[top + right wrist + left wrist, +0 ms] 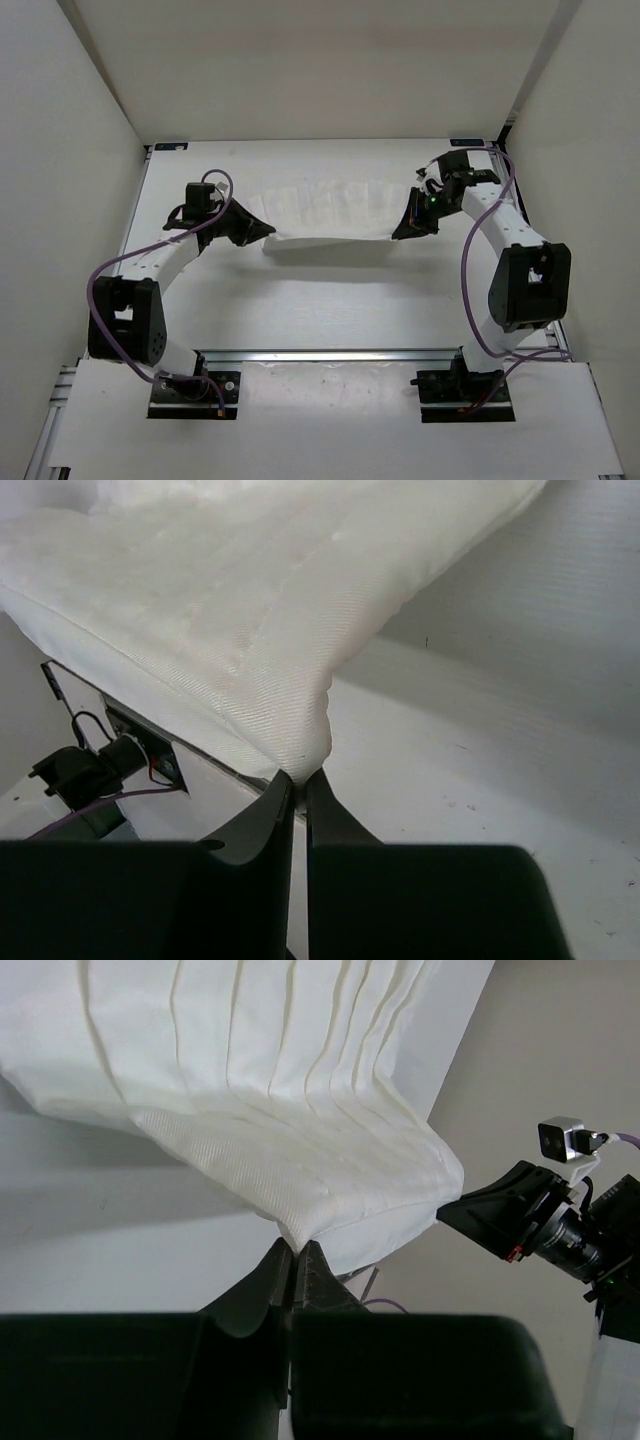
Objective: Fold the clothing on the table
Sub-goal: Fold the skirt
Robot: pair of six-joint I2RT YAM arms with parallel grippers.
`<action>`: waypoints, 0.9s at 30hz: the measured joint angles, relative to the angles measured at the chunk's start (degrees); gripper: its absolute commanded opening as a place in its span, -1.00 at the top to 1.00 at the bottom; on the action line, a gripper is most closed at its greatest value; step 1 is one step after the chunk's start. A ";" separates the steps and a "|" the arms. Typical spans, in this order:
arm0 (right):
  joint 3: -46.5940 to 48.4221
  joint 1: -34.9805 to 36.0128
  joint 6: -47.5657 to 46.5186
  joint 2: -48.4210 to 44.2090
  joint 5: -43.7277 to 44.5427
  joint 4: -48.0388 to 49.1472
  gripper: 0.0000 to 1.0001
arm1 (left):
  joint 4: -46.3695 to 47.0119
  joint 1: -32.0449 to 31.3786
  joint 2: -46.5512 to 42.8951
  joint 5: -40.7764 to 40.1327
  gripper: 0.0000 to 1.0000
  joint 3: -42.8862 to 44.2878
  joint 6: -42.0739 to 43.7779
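The clothing (335,212) is a white ribbed garment stretched between my two grippers and lifted off the table (330,300), casting a shadow below it. My left gripper (266,232) is shut on its left near corner; in the left wrist view the fabric (290,1130) fans out in pleats from my pinched jaws (296,1248). My right gripper (400,232) is shut on the right near corner. The right wrist view shows the cloth (250,610) running up and away from the closed jaws (300,776).
White walls enclose the table on three sides. A silver rail (330,354) crosses the near edge between the arm bases. Blue corner marks (170,147) sit at the far corners. The right arm's elbow (530,285) stands near the right wall.
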 measured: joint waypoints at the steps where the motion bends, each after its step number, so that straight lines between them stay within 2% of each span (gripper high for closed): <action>1: -0.22 0.00 -0.04 -0.20 -0.02 -0.13 0.99 | -0.04 -0.11 -0.35 -0.17 1.00 -0.07 0.00; 5: -5.99 0.11 -0.22 -3.76 0.63 0.61 1.00 | -0.09 -1.40 -5.64 -1.01 1.00 -3.65 -0.04; 11: -18.82 2.49 0.79 -18.82 2.60 -0.07 1.00 | -7.54 -4.52 -20.59 -4.50 1.00 -8.17 1.22; 15: -20.74 2.19 1.95 -25.35 1.29 -0.31 1.00 | -10.05 -4.96 -25.05 -5.29 1.00 -8.83 1.77; 18: -20.06 0.79 1.97 -24.28 0.04 -0.31 1.00 | -9.66 -4.98 -22.08 -4.98 1.00 -8.92 1.55; 20: -17.81 0.11 1.90 -20.41 -0.13 -0.26 1.00 | -9.29 -4.94 -17.33 -4.94 1.00 -7.82 1.44; 24: -9.99 -0.76 1.60 -8.26 -0.70 0.90 1.00 | -9.14 -4.33 -5.84 -6.19 0.98 -1.07 1.66; 27: -1.53 -0.92 1.51 2.43 -0.72 2.19 0.93 | -7.76 -3.43 2.71 -7.93 0.88 5.38 1.62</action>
